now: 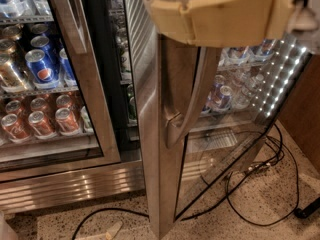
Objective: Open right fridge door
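The right fridge door point(165, 149) is shown well open, task nearly done; the tool point(220, 14) is held above the handle point(192, 99), and its grip cannot be told.
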Robot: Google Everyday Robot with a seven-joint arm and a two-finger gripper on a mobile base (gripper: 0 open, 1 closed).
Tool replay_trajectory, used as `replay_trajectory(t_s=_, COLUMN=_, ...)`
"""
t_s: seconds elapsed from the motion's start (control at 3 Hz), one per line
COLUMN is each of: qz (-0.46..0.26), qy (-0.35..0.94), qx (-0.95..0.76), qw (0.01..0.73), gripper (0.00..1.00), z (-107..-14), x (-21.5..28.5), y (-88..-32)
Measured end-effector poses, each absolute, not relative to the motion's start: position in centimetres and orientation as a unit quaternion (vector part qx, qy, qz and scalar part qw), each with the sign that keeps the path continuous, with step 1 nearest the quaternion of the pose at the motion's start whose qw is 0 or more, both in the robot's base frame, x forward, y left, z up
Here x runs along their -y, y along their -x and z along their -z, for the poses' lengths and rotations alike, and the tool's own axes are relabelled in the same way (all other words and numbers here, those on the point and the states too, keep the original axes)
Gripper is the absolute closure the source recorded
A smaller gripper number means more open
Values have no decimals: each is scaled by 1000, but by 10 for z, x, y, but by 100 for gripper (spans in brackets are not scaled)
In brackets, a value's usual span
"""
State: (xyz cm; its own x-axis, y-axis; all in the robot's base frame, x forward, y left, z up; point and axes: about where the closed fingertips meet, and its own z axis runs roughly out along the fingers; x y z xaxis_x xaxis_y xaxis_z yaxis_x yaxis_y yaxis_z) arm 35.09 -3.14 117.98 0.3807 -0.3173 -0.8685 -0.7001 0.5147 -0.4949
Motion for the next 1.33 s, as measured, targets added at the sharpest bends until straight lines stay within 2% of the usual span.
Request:
replay_trajectory(t_s=0.67, qz=-140, qy=472, qx=-539, qw=684, gripper=80, z=-1180, x=31, y=-351)
replay_trajectory(t_s=1.33, qz=-140, qy=472, qx=-539, qw=684, gripper=72, z=-1180, x=31, y=-351)
